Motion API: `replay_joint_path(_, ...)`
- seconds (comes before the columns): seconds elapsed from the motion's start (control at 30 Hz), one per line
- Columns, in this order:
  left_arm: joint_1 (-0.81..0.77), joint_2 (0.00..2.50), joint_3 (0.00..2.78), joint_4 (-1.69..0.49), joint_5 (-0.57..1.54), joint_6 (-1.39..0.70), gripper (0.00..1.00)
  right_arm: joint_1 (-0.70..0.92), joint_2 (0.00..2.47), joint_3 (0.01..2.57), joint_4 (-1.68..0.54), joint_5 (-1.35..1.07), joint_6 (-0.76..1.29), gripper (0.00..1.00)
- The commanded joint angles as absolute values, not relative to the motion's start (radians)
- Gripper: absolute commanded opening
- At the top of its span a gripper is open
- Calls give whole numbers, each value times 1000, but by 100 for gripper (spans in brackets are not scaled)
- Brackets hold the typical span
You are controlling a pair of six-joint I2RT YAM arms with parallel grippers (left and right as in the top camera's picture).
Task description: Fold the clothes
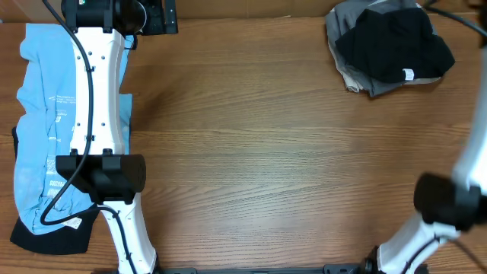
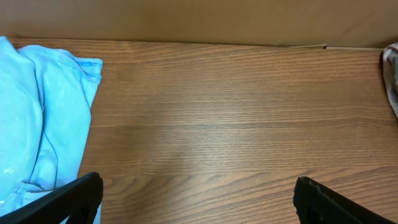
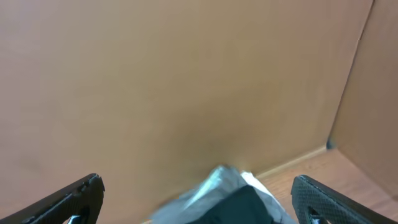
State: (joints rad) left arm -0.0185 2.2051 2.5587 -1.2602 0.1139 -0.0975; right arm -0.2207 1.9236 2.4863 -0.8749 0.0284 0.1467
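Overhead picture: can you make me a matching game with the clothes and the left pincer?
Things:
1. light blue tee
2. black T-shirt with white label
3. left pincer

Matches:
A. wide open, holding nothing
B. far right corner, on top of a grey garment
C. along the left edge of the table

Pairs: 1-C, 2-B, 3-A

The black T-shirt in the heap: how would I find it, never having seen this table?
Seen from above, go to the far right corner of the wooden table, where a small heap of clothes lies. The black T-shirt sits on top of a grey garment and a beige garment. It is the only dark piece there and carries a small white label.
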Motion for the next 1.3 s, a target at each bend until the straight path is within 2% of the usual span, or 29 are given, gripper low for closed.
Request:
replay_joint_path(0.0, -21, 2206, 2559, -1259, 100, -82, 100, -202, 1820, 2502, -952, -2, 150, 100)
replay_joint_path(0.2, -21, 2206, 2559, -1259, 101, -82, 100, -202, 1708, 2502, -1068, -2, 150, 100)
replay_joint_path(0.5, -21, 2206, 2559, -1259, 100, -82, 100, -203, 1707, 2493, -1090, 50, 149, 100)
replay_joint_path(0.73, -21, 2206, 2559, -1259, 100, -82, 100, -203, 1701, 2493, -1228, 51, 150, 100)
replay_joint_path(0.83, -21, 2206, 2559, -1259, 100, -82, 100, -195, 1674, 2481, -1275, 50, 266, 100)
replay_joint_path(1.0, -21, 2206, 2559, -1259, 100, -82, 100, -146, 1575, 2336, -1254, 51, 335, 100)
replay_joint_path(1.27, -21, 2206, 2559, -1259, 100, -82, 100, -68, 1295, 1820, -915, 50, 334, 100)
